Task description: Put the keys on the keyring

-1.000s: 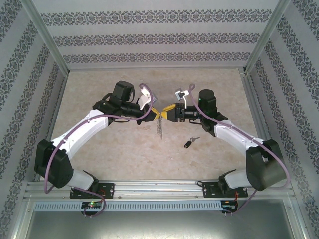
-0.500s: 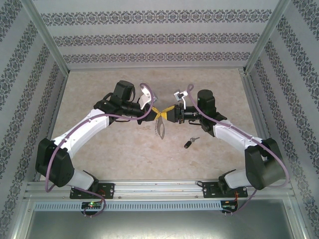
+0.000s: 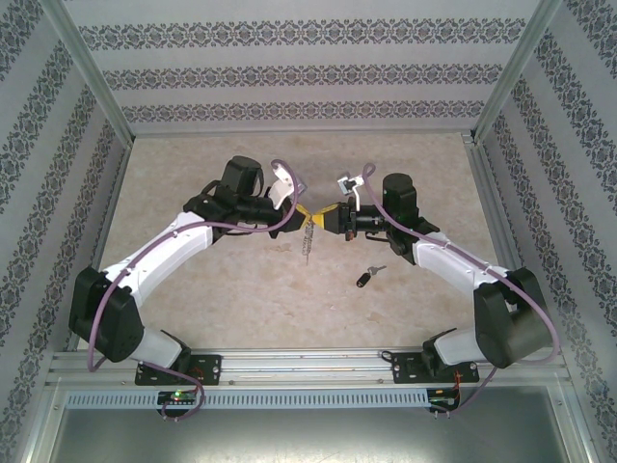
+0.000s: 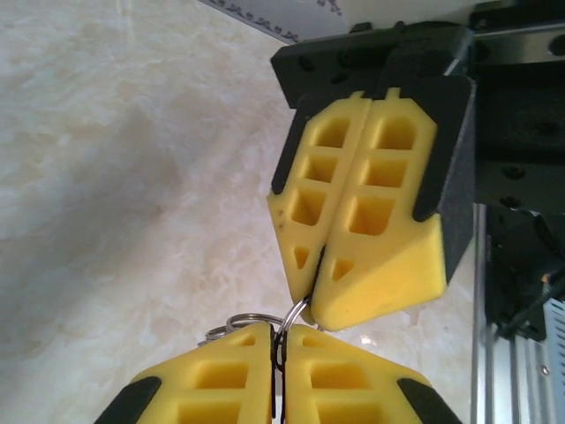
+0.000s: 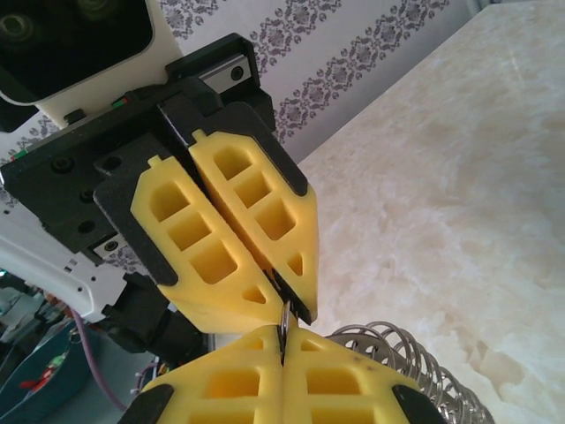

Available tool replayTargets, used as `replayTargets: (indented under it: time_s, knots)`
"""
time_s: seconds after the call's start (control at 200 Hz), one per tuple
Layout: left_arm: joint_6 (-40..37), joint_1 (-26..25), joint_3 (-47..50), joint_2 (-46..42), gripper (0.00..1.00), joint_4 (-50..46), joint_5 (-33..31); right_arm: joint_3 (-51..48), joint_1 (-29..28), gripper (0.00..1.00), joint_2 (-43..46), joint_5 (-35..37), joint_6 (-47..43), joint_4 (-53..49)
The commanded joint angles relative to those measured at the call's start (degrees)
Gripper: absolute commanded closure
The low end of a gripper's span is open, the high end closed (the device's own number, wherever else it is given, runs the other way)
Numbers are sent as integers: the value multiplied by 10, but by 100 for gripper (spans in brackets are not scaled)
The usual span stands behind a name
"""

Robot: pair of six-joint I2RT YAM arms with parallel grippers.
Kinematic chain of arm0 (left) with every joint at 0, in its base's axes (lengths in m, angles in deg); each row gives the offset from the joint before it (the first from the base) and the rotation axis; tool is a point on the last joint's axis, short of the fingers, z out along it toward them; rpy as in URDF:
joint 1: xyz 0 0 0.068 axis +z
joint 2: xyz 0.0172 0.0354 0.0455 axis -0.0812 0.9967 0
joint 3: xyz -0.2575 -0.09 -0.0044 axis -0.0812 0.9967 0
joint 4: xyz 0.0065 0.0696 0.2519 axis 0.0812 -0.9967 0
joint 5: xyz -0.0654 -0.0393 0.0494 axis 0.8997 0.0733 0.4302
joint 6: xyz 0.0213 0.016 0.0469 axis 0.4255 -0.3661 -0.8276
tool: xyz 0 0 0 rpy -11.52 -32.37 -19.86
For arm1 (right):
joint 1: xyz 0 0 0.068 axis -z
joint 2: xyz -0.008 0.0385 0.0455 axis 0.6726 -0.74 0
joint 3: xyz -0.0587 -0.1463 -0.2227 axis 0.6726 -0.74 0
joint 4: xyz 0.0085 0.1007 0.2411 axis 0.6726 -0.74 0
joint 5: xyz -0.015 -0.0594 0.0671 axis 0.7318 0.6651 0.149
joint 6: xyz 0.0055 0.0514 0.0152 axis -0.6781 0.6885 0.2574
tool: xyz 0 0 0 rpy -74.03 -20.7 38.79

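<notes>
Desk (image 3: 241, 318): pale marbled top, patterned walls (image 3: 308, 72) on 3 sides.
L arm (image 3: 164, 246): white, bent in from near-left edge twd desk centre.
R arm (image 3: 453, 260): white, bent in from near-right edge, mirroring L arm.
L tool (image 3: 297, 210): yellow pads pressed together, thin keyring wire pinched btwn tips; nose to nose w/ R tool.
R tool (image 3: 325, 216): pads together too, clamped on same wire from opposite side.
Keyring (image 3: 308, 230): held above desk centre btwn both tools; mostly hidden by pads, grey wire + small rings seen in L wrist view.
Chain (image 5: 397, 353): silvery coil, hung from keyring below the tools.
Key (image 3: 366, 278): black head, lay on desk near R arm, apart from keyring, not held.
</notes>
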Motion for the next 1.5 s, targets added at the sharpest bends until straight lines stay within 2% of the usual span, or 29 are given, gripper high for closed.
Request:
replayTargets:
  time_s: [0.0, 0.155, 0.27, 0.285, 0.41, 0.51, 0.615, 0.685, 0.959, 1.154, 1.284, 1.494]
  knots:
    - [33, 3, 22, -41, 77, 73, -100, -1, 6, 100, 25, 5, -6, 17]
    - [74, 4, 96, -98, 43, 182, -168, 0, 11, 100, 41, 12, -5, 17]
    - [80, 5, 125, -128, 2, 224, -185, 0, 12, 100, 54, 16, -1, 19]
    - [80, 5, 126, -129, 0, 225, -185, 0, 12, 100, 56, 18, 0, 19]
    - [89, 5, 125, -134, 0, 234, -182, -3, 12, 100, 71, 32, 7, 34]
    - [106, 5, 140, -137, 0, 282, -191, -4, 12, 100, 86, 49, 11, 43]
    - [165, 5, 174, -147, 0, 370, -224, -7, 10, 100, 103, 71, 14, 56]
    - [210, 5, 174, -148, 0, 384, -242, -11, 11, 100, 113, 88, 15, 66]
    - [328, 5, 175, -127, 0, 479, -194, -10, 2, 100, 113, 157, 42, 168]
    - [372, 5, 172, -120, 0, 526, -150, 11, -1, 100, 78, 166, 89, 251]
    - [386, 5, 169, -116, 4, 532, -123, 29, -4, 100, 57, 156, 112, 274]
    - [404, 5, 159, -101, 24, 536, -92, 43, -11, 100, 43, 144, 131, 278]
